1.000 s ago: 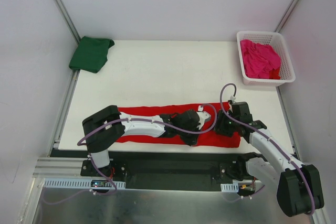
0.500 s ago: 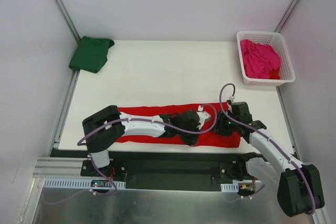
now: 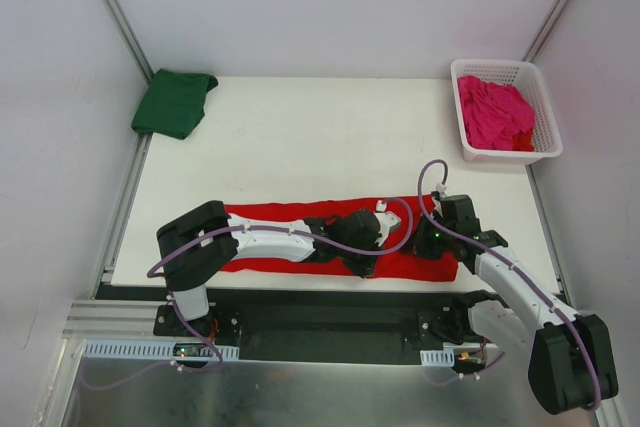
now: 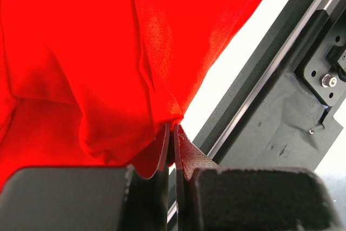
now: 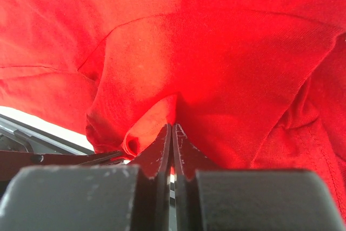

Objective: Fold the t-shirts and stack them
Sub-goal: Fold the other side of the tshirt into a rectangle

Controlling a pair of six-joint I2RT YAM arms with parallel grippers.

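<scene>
Top view: red t-shirt (image 3: 285, 214) lies as a long flat strip across the near edge of the white worktop (image 3: 320, 137), running left to right. Left hand (image 3: 362, 265) sits on the strip's near hem approx. mid-length, w/ the left arm stretched over the cloth. Right hand (image 3: 432, 239) is down on the strip's right end. Green t-shirt (image 3: 175, 102) lies folded at the far left corner, partly over the worktop's edge. Pink t-shirt (image 3: 495, 112) lies crumpled in the white basket (image 3: 548, 127) at the far right corner, well apart from both hands

Left wrist view: left hand (image 4: 173, 128) has its fingers pressed together on a thin fold of red t-shirt (image 4: 81, 52) at the hem – cloth bunches up into the tips. A bare bit of worktop and the dark frame rail (image 4: 281, 106) show just beside it

Right wrist view: right hand (image 5: 172, 127) is likewise pinching the red t-shirt (image 5: 216, 52) – fingers pressed together on a small ridge of cloth, wrinkles spreading from the tips
</scene>
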